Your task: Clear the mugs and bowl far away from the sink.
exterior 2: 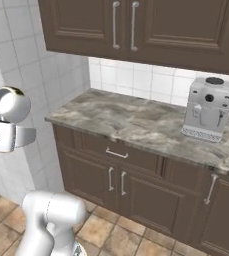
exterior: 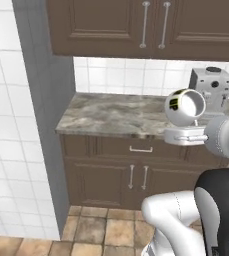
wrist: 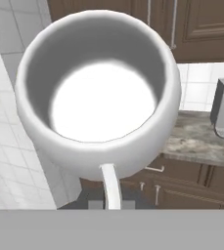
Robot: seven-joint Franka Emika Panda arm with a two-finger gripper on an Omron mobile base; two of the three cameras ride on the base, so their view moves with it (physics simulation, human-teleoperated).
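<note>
carrying the white mug (exterior: 185, 106) high in the air, in front of the marble counter (exterior: 111, 114) and clear of its surface. gripper (exterior: 185, 134) pinched on the mug from below, with the mug's mouth tipped sideways toward the hand camera so the bare white inside shows. dark-and-yellow mark visible on the mug's side in the left base view. looks like the transport step for this one mug, placing not yet done. next move calls for swinging over a bare stretch of counter, well apart from the grey coffee machine (exterior 2: 207, 108) at the right, then turning the mug upright, lowering until its base touches stone, and only then letting go. tilted as it is, would likely roll if dropped early.
</note>
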